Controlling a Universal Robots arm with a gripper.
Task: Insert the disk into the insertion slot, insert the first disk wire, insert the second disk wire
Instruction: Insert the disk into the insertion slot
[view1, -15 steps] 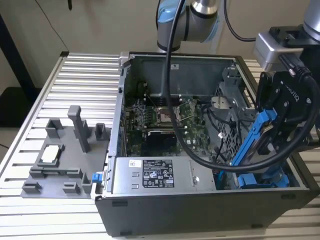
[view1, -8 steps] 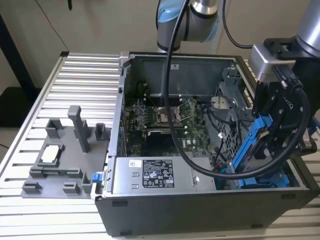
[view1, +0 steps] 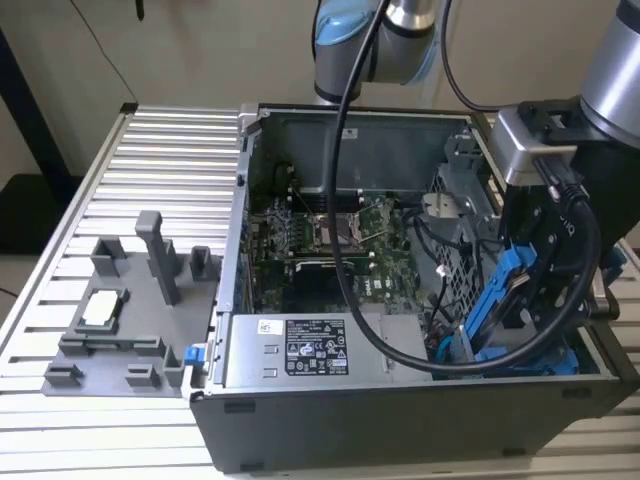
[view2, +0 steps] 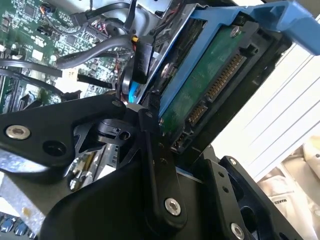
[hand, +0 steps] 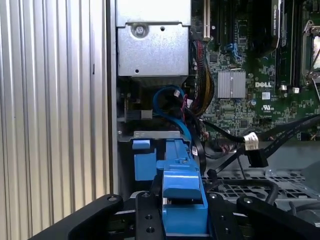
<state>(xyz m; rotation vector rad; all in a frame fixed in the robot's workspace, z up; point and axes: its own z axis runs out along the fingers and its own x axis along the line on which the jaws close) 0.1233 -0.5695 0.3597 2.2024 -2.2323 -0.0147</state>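
A: Item 1, arm (view1: 610, 70); pose?
B: Enters at the exterior view's right; wrist turned down into the open PC case (view1: 400, 420), at its right end in that view; arm cable (view1: 334, 225) loops off the wrist across the case.
A: Item 2, gripper (hand: 182, 216)?
B: Fingers (hand: 146, 214) closed in on the blue end tab; firm hold of the disk (hand: 182, 187); nothing else in the grip.
A: Item 3, disk; pos.?
B: Tilted, not flat; in the exterior view lower end down in the case's near corner at that view's right, upper end up by the gripper; second wrist view gives green circuit-board face (view2: 210, 85) w/ connector row, blue frame round the edge.
A: Beyond that?
B: Drive cage (hand: 240, 187), perforated metal, just beside disk; white plug (hand: 250, 141) and a black plug on dark cables lying over it, apart from disk; blue cable (hand: 170, 97) curling past the frame.
A: Farther?
B: Mobo (view1: 330, 235) mid-case; PSU box (view1: 300, 350), grey w/ label, along near wall; slatted table (view1: 170, 150) under all; grey fixture tray (view1: 110, 340) on it, well apart at exterior view's left.
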